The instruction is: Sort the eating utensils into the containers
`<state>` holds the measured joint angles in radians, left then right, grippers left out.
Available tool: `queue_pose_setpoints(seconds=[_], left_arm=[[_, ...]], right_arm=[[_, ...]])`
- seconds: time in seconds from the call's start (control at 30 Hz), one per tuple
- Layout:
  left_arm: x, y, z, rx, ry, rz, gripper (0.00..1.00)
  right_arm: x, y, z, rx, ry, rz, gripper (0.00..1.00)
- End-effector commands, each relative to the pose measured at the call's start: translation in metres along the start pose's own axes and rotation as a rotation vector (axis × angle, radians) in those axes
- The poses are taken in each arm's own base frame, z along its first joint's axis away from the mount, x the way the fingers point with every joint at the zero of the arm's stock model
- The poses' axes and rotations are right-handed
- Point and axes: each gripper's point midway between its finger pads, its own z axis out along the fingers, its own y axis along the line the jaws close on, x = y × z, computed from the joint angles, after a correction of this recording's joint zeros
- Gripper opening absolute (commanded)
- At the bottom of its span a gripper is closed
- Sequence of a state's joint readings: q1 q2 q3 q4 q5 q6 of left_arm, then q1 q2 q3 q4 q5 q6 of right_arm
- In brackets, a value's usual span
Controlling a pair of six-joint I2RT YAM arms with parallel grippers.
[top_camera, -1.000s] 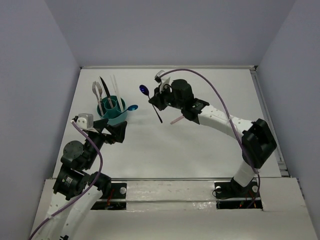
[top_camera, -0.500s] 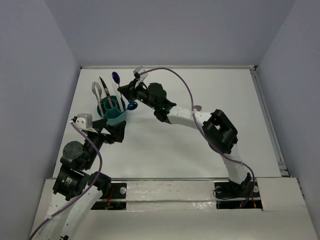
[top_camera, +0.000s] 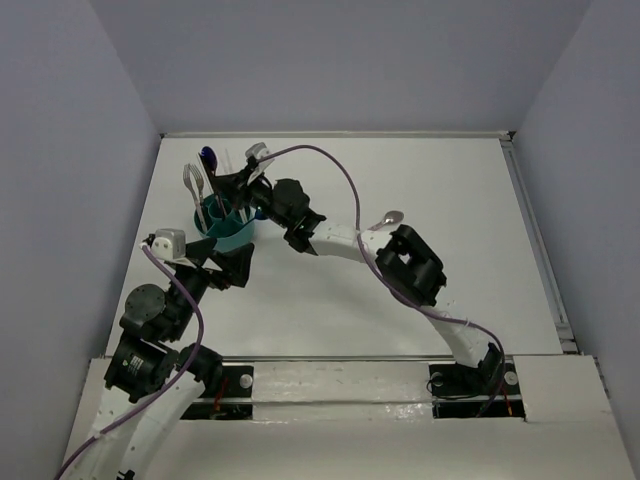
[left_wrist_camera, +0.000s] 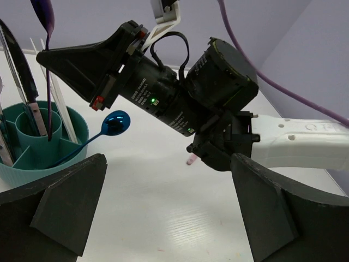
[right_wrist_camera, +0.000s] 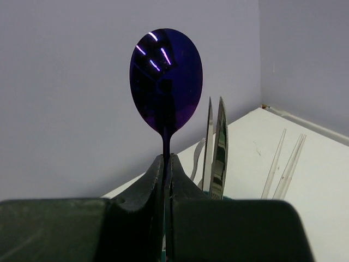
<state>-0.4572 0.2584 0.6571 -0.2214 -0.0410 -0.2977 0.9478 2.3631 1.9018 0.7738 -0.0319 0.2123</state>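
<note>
Over the caddy [top_camera: 232, 238], our right gripper [top_camera: 218, 182] is clamped on the purple spoon [right_wrist_camera: 166, 82], bowl up, handle tip down in its middle cup. Our left gripper [left_wrist_camera: 168, 158] gapes wide and empty just beside the caddy.

A round teal caddy [top_camera: 230, 239] with inner dividers stands at the table's far left. A silver fork [top_camera: 192, 184], knives [right_wrist_camera: 216, 147] and pale chopsticks [right_wrist_camera: 284, 162] stand upright in it. A shiny blue spoon [left_wrist_camera: 115, 123] leans out over its rim. A purple spoon [right_wrist_camera: 166, 79] stands bowl-up, handle down toward the caddy's centre cup, pinched in the right gripper [right_wrist_camera: 165, 164]. A silver spoon [top_camera: 386, 220] lies well apart on the table.
</note>
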Motion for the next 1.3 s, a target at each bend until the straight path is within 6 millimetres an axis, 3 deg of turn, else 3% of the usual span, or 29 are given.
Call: queue_pose_setpoints(seconds=[0.0,0.33,0.37,0.5,0.6,0.9,1.07,1.23,1.27], left_arm=[[-0.023,-0.009,-0.004,0.031,-0.071,-0.006,0.99],[-0.022,-0.010,-0.003,0.035,-0.068,-0.005,0.99],[-0.022,-0.010,-0.003,0.034,-0.066,-0.005,0.99],[-0.021,-0.011,-0.002,0.038,-0.063,-0.005,0.99],[-0.020,-0.010,-0.001,0.037,-0.060,-0.005,0.99],[-0.020,-0.010,-0.001,0.036,-0.062,-0.005,0.99],[-0.020,-0.008,-0.001,0.030,-0.063,-0.004,0.99],[-0.021,-0.008,-0.001,0.031,-0.064,-0.006,0.99],[-0.022,-0.009,-0.002,0.032,-0.067,-0.006,0.99]], right_arm=[[-0.016,-0.004,0.008,0.013,-0.101,-0.022,0.00],[0.022,-0.014,-0.009,0.044,-0.030,-0.007,0.00],[0.023,-0.014,-0.010,0.042,-0.025,-0.007,0.02],[0.024,-0.008,-0.015,0.039,-0.008,-0.004,0.24],[0.016,-0.006,-0.018,0.040,-0.008,-0.007,0.44],[-0.019,-0.002,-0.028,0.061,-0.020,-0.010,0.69],[-0.035,-0.007,-0.036,0.120,0.007,-0.005,0.79],[-0.051,-0.022,-0.068,0.235,0.029,-0.020,0.83],[-0.053,-0.025,-0.084,0.264,0.049,-0.025,0.83]])
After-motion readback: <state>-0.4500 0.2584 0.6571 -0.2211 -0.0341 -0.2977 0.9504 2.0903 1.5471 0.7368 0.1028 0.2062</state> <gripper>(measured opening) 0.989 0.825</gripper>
